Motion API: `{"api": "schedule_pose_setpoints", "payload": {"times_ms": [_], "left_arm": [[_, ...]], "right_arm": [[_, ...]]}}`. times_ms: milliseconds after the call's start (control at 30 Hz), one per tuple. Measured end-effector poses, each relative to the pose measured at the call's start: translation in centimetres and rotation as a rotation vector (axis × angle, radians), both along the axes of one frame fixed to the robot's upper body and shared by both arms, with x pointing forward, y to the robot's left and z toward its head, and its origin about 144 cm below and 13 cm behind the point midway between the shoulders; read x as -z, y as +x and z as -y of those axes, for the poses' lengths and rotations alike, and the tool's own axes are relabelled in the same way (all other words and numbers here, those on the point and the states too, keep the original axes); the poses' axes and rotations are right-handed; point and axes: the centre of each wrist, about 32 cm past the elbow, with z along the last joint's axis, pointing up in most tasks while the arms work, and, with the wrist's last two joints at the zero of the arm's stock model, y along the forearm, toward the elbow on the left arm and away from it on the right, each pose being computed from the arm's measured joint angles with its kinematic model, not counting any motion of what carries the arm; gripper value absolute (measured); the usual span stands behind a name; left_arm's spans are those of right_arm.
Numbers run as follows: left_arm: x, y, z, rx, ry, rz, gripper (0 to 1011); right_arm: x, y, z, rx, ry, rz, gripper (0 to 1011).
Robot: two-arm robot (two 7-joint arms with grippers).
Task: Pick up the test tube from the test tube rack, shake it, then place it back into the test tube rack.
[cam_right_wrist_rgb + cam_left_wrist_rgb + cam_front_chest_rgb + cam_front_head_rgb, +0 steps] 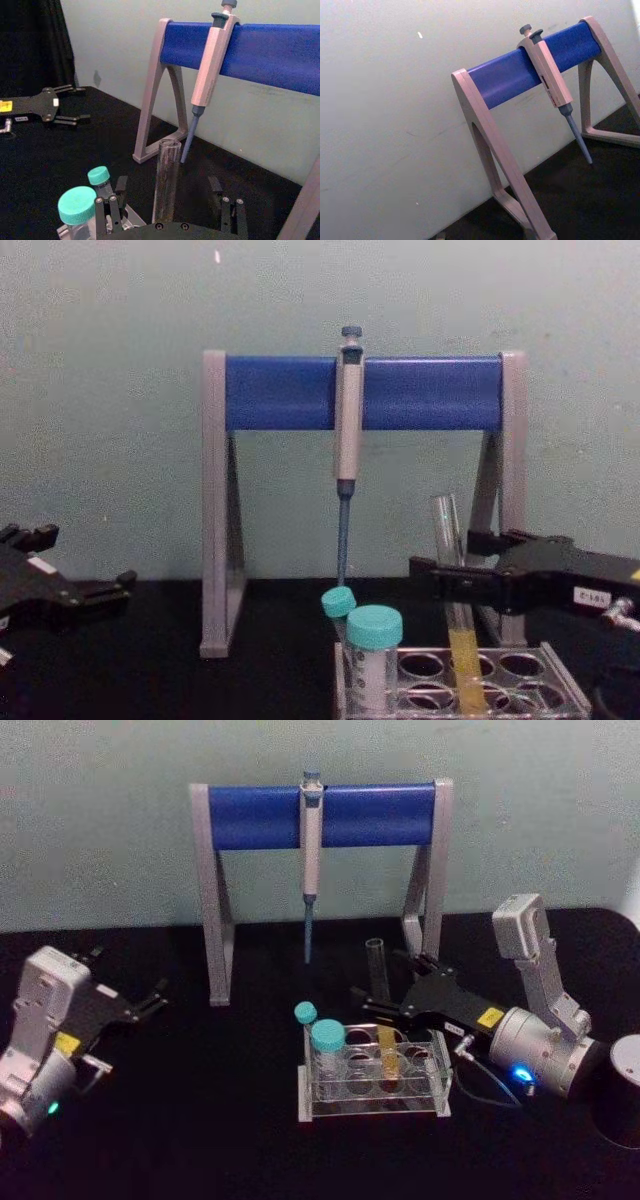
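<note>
Head view: the test tube (378,968) stands in the test tube rack (370,1108) on the black counter (200,1120), with yellow liquid in its lower part. The right gripper (380,982) reaches in from the right, its fingers spread either side of the glass above the rack. The left gripper (152,998) rests far to the left, fingers apart, holding nothing. Two teal-capped tubes (327,1036) stand at the rack's left end.

Left wrist view: a grey stand (520,75) with a blue crossbar carries a hanging pipette (550,75).

Right wrist view: the test tube (167,170) rises between the right gripper's (168,192) open fingers, with a gap on each side. The left gripper (75,104) lies well apart.

Chest view: the test tube (448,530) leans slightly in the rack (560,680). The right gripper (445,555) straddles it just above the liquid.
</note>
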Motion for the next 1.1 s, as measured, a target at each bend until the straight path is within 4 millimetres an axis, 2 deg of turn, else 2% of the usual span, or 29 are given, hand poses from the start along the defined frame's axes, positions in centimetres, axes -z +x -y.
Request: {"api": "schedule_pose_setpoints", "payload": {"times_ms": [600,800,1100], "left_arm": [[0.00,0.00,0.00,0.000,0.000,0.000,1001],[0.00,0.00,0.00,0.000,0.000,0.000,1001],[0.00,0.00,0.00,0.000,0.000,0.000,1001]], "right_arm": [[-0.02,-0.03,0.01,0.000,0.001,0.002,995],[-0.01,-0.04,0.01,0.000,0.001,0.002,860],[-0.01,-0.04,0.01,0.000,0.002,0.003,570]]}}
